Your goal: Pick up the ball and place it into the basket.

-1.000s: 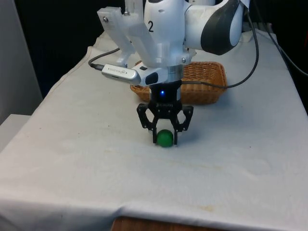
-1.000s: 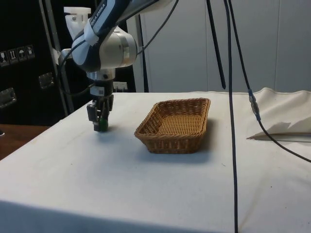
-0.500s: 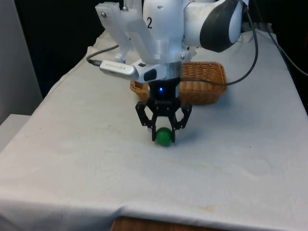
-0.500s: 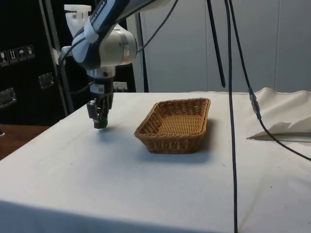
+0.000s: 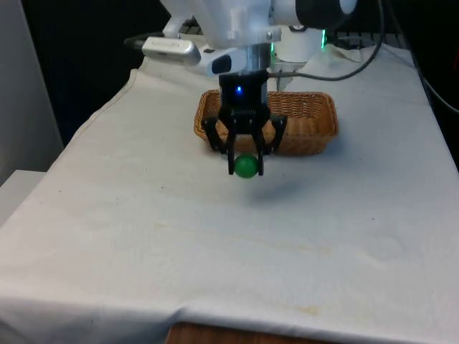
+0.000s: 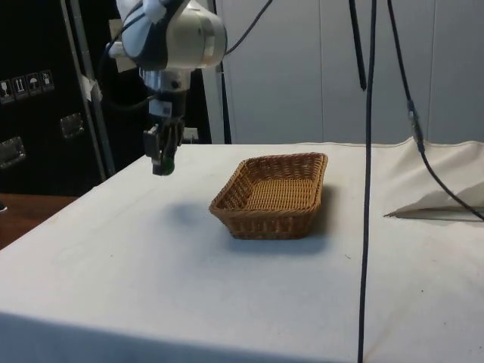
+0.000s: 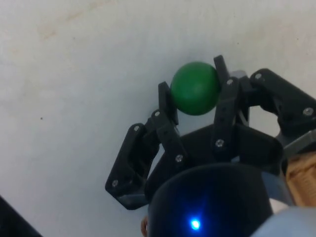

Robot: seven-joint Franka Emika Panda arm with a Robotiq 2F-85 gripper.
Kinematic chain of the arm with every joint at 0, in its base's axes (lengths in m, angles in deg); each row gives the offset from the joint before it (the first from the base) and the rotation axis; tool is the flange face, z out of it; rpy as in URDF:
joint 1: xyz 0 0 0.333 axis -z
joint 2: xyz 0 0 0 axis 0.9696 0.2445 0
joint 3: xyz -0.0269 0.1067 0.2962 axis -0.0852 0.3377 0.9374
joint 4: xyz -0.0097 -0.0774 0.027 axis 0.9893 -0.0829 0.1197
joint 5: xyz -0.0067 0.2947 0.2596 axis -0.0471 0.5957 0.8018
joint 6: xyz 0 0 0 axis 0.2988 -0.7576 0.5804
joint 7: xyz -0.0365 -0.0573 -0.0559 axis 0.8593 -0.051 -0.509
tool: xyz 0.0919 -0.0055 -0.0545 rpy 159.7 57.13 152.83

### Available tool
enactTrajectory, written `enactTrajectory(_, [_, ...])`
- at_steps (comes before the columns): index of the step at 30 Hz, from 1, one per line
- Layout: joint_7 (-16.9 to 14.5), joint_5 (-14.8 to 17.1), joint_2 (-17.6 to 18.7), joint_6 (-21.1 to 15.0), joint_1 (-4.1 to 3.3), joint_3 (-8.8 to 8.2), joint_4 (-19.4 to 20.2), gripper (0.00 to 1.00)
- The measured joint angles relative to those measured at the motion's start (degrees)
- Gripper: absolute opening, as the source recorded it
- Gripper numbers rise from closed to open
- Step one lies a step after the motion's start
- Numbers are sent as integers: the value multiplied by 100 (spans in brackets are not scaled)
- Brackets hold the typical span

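White-clothed table first, with the wicker basket sitting toward its far end, and the arm hangs the black gripper in the air just short of the basket's near rim. Its fingers are closed tight on the green ball, pinched at the very tips and clear of the cloth. That is the risk: a smooth round ball held so far out could squirt free on a jolt, and carried low it might clip the wicker rim and roll off across the table.

Lab: cloth-draped table, dark cabinets
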Motion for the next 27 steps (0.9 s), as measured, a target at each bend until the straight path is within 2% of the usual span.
enactTrajectory(4, [-23,-29,-143,-6,-17,-6,132,1])
enactTrajectory(12, [-149,-229,-802,-63,-34,-34,659,1])
enactTrajectory(27, [-350,-607,-1799,-183,-46,-115,1415,1])
